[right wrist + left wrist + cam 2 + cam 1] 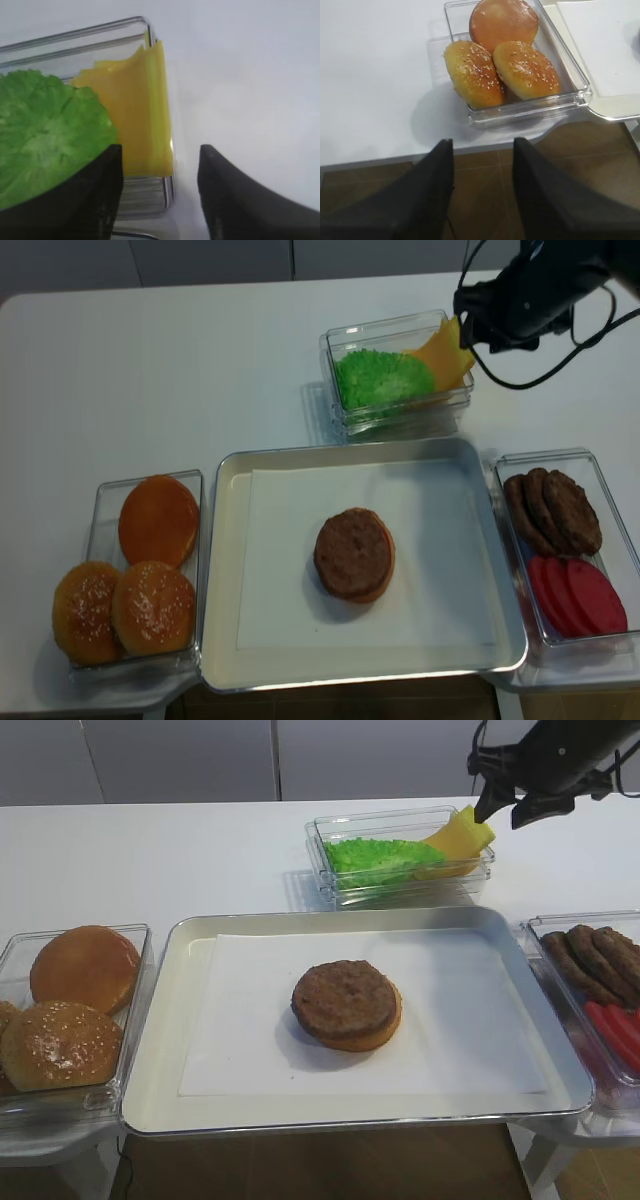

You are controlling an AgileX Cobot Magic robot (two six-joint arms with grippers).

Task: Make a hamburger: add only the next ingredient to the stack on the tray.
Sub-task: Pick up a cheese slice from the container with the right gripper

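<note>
Spread apart and grasping nothing, the right gripper [160,192] hangs over the clear container's [330,885] right end. That container holds the cheese slice [142,107] leaning against its wall beside the lettuce [47,132], just ahead of the jaws, with the dark fingertips [97,192] not touching it. Left gripper [482,192] likewise gapes empty.

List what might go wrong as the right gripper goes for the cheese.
1. The thin yellow cheese slices lean against the wall of the clear plastic container, so the open right gripper may strike the rim or pinch several slices at once.
2. The ruffled green lettuce overlaps the cheese, so it may get dragged out too.
</note>
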